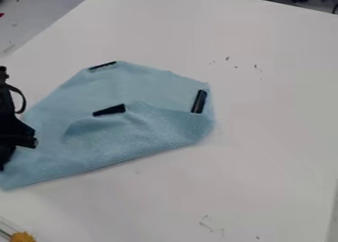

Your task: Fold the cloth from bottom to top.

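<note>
At the left edge of the camera view, the black gripper (25, 139) is over the left end of the light blue cloth (142, 132). The cloth lies on the white table with its lower part partly folded over, forming a raised, wrinkled flap. A black strip (109, 110) sits at the flap's upper corner, near the cloth's middle. Another dark strip (103, 66) is on the top corner, and a third (198, 101) stands near the right corner. The arm hides some of the cloth's left side.
The white table (264, 152) extends around the cloth, with small dark marks above right and below. A yellow-orange object (22, 237) lies at the bottom left corner. Dark items are beyond the table's top edge at the upper right.
</note>
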`<move>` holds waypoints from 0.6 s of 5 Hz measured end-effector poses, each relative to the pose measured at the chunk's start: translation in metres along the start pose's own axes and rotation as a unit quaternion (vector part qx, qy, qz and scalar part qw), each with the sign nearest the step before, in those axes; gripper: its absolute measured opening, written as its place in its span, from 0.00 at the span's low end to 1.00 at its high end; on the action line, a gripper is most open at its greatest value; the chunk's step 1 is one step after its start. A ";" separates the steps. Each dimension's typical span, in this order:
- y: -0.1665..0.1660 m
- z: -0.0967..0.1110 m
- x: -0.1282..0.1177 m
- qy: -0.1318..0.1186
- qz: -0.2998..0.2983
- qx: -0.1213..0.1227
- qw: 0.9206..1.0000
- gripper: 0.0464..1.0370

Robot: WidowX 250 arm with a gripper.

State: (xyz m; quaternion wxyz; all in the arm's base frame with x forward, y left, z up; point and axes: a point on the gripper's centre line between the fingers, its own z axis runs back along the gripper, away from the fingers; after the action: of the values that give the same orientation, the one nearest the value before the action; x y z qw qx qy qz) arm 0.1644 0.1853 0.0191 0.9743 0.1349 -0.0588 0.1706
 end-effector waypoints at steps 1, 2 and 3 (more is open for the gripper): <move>-0.003 0.020 0.016 -0.004 -0.005 0.020 1.000 0.02; -0.015 0.037 0.031 0.000 -0.016 0.033 0.999 0.01; -0.039 0.054 0.063 0.005 -0.030 0.038 0.999 0.01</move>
State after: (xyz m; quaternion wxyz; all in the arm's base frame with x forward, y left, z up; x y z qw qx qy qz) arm 0.2333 0.1545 0.0717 0.9735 0.1724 -0.0438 0.1436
